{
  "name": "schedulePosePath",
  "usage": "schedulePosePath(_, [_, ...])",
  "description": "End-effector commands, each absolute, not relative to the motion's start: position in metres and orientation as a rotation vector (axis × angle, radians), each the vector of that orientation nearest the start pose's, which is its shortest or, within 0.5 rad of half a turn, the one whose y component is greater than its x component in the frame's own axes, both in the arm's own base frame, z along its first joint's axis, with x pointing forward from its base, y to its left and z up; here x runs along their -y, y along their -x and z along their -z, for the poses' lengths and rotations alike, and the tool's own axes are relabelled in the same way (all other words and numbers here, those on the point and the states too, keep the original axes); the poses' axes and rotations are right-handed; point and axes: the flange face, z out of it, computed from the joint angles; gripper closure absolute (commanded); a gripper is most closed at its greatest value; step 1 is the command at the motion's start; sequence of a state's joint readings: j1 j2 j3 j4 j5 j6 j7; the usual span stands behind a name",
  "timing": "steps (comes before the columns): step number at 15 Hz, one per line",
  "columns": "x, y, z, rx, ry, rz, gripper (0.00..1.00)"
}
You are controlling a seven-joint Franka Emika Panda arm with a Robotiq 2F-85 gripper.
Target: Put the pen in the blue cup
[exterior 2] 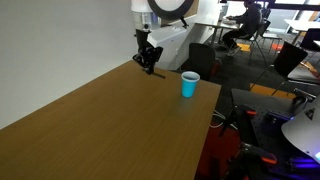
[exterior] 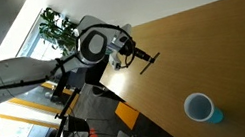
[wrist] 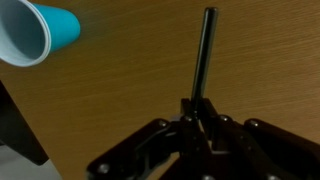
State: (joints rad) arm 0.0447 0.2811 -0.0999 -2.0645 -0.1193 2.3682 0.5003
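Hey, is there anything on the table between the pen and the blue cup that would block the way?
Nothing visible does. The gripper holds the pen, and in both exterior views only bare wooden table lies between it and the blue cup.

I am counting one pen [wrist: 205, 55], one blue cup [exterior 2: 190, 85], one wooden tabletop [exterior 2: 110, 130], one robot arm [exterior: 12, 73] with one end effector [wrist: 200, 108], and one leafy potted plant [exterior: 54, 28] showing in the background.
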Motion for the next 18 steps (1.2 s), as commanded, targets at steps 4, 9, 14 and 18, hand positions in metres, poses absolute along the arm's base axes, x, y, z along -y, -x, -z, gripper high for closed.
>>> schedulePosePath(4, [0.06, -0.586, -0.325, -1.019, 3.179, 0.199, 0.97])
schedulePosePath(9, [0.072, -0.593, -0.326, -1.458, 3.114, 0.382, 0.97])
schedulePosePath(14, [0.067, -0.595, -0.321, -1.799, 3.002, 0.567, 0.97])
schedulePosePath(18, [0.064, -0.594, -0.314, -2.075, 2.901, 0.759, 0.97])
